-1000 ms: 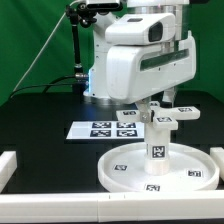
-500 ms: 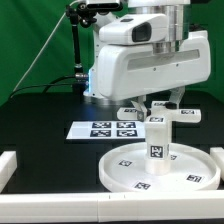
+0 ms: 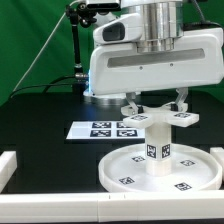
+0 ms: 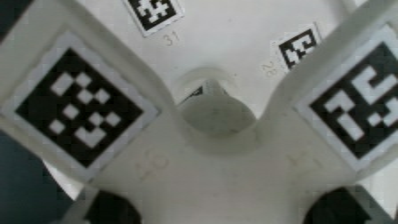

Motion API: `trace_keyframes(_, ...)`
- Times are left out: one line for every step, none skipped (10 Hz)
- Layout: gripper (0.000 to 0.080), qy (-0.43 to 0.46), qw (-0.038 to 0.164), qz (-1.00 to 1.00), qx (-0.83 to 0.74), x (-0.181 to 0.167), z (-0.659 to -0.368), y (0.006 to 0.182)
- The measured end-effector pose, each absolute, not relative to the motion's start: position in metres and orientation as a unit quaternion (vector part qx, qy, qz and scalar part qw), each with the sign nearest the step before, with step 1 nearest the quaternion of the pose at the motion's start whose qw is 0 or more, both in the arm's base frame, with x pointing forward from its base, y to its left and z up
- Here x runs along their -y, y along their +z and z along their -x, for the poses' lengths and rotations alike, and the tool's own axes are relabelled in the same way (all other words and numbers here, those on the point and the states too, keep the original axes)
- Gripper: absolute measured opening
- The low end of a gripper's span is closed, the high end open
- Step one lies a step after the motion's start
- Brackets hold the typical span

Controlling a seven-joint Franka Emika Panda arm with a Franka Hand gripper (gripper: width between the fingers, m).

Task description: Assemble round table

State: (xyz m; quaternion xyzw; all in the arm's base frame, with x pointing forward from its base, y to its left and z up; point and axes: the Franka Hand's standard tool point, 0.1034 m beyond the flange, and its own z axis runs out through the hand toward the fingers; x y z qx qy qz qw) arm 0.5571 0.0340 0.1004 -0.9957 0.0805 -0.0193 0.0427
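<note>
The large round disc (image 3: 112, 172) lies flat on the black table at the front right of the exterior view. The short thick leg (image 3: 157, 150) stands upright at its middle. The cross-shaped base (image 3: 158, 118) sits on top of the leg, its tagged arms spread out level. My gripper (image 3: 158, 106) comes straight down from above and is shut on the base, one finger on each side. In the wrist view the base (image 4: 214, 112) fills the frame with its tagged arms. My gripper (image 4: 222, 205) has dark fingertips (image 4: 107, 207) on either side of the base's middle, in the notches between arms.
The marker board (image 3: 108, 129) lies flat behind the disc, toward the exterior view's left. White border blocks stand at the left edge (image 3: 8, 165) and along the front (image 3: 60, 208). The arm's white body (image 3: 150, 65) hangs over the disc.
My wrist has turned about its vertical axis with the cross-shaped base in it. The arms of the base have swung round, and the tags on the leg have turned too.
</note>
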Motion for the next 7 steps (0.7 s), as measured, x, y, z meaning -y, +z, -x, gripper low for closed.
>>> trace_keyframes(0.0445, -0.020, 0.043, 0.995, -0.090, -0.034, -0.557, 0.100)
trace_keyframes(0.0445, -0.019, 0.043, 0.995, -0.086, -0.034, -0.557, 0.100)
trace_keyframes(0.0588, -0.019, 0.043, 0.995, -0.086, -0.035, -0.557, 0.102)
trace_keyframes(0.0631, -0.019, 0.044, 0.995, -0.084, -0.036, -0.557, 0.110)
trace_keyframes(0.0631, -0.018, 0.046, 0.995, -0.083, -0.036, -0.556, 0.121)
trace_keyframes(0.0646, -0.020, 0.048, 0.995, -0.082, -0.038, -0.556, 0.131)
trace_keyframes(0.0648, -0.020, 0.047, 0.995, -0.082, -0.037, -0.556, 0.129)
